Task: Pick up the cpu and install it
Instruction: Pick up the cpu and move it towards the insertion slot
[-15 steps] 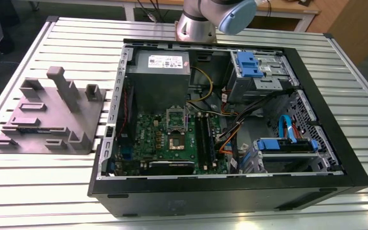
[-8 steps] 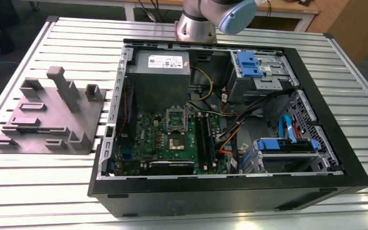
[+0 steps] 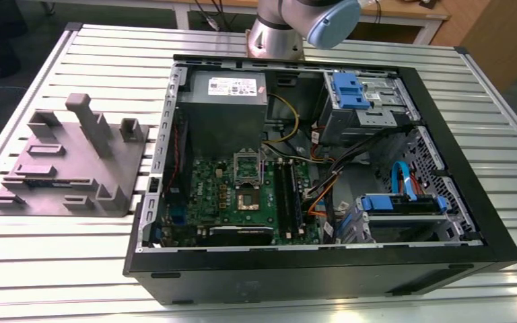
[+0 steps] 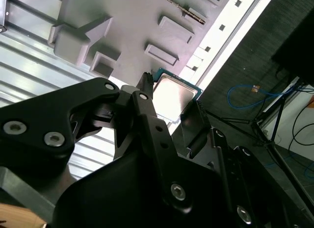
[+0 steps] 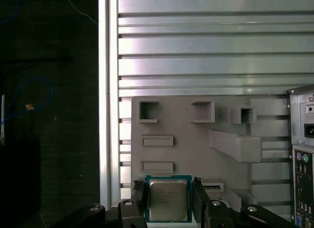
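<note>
The cpu (image 5: 168, 199) is a small square chip with a silvery top and a thin green rim. It sits between the two dark fingers of my gripper (image 5: 169, 192), which is shut on its opposite edges. In the second wrist view the cpu (image 4: 174, 93) shows bright between the fingers (image 4: 147, 98), and the gripper (image 4: 171, 108) is well above the grey fixture (image 4: 132, 22). The motherboard's socket (image 3: 248, 196) lies inside the open computer case (image 3: 330, 272), its metal frame (image 3: 248, 165) hinged up.
The grey fixture (image 3: 61, 168) with raised blocks and pockets stands on the slatted aluminium table (image 3: 106, 54) at the exterior view's left of the case. Cables, memory sticks (image 3: 287, 188), a power supply (image 3: 227, 87) and blue drive brackets (image 3: 402, 202) crowd the case. The arm's base (image 3: 281, 30) stands behind the case.
</note>
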Robot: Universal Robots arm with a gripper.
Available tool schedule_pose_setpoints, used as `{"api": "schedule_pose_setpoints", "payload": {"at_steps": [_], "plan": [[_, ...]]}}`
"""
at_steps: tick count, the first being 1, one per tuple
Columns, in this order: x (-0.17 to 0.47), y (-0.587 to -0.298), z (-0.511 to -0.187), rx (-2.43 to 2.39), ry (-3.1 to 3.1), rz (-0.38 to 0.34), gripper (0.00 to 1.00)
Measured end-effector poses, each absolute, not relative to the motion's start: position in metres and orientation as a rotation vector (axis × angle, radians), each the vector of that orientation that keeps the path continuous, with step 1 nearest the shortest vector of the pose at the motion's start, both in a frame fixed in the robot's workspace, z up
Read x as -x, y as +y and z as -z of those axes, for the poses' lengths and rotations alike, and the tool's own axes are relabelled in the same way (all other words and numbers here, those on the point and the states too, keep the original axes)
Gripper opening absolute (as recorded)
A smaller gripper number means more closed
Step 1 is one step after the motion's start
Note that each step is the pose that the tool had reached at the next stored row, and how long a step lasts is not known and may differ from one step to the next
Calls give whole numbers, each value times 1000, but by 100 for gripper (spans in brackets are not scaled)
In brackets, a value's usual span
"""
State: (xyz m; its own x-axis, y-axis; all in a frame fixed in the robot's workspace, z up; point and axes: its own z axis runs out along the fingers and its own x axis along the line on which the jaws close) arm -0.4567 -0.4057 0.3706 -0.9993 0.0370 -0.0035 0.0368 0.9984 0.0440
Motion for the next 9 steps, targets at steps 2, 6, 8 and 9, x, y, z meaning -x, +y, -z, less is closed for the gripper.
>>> {"api": "schedule_pose_setpoints", "payload": {"at_steps": [2,6,8,9], "plan": [[457,-406,-371,-58,3136,-69,47],[454,-406,-372,-58,3136,-69,47],[454,-406,-372,-58,3136,-69,47],[454,-406,-372,-58,3136,-69,47]]}}
